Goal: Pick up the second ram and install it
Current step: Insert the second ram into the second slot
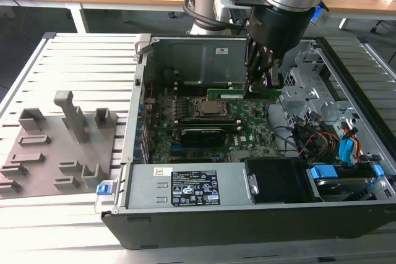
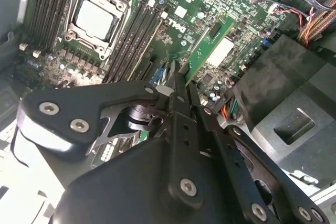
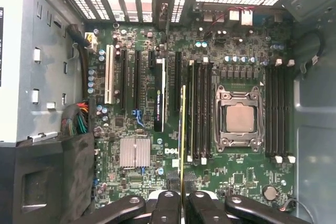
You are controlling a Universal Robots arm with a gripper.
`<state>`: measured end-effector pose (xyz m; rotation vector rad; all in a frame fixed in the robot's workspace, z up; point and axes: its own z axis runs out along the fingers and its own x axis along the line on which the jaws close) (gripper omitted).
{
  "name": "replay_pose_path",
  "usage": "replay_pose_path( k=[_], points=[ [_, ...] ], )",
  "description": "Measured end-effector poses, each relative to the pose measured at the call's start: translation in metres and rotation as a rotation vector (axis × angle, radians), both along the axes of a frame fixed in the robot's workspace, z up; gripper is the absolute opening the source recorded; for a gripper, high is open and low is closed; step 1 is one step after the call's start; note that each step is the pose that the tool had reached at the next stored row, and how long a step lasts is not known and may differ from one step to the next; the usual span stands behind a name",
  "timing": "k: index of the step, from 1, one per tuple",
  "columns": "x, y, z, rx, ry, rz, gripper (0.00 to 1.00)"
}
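Second ram point(image 2: 210, 51) stands clamped edge-on in the closed gripper point(image 3: 182, 203), poised above the motherboard point(image 3: 131, 177) beside the processor socket point(image 3: 240, 119), apparently lined up with an empty slot inside the open computer case point(image 1: 185, 60).

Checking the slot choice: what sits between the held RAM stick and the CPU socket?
In the first wrist view, empty black memory slots lie between the second ram, gripped edge-on by the hand, and the CPU socket.
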<state>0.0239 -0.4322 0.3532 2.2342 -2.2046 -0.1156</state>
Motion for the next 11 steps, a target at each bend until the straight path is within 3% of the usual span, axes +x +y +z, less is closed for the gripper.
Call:
replay_pose_path(
  k=[11],
  points=[
    [-0.0011, 0.0000, -0.0062, 0.0000, 0.0000, 0.000, 0.14]
  ],
)
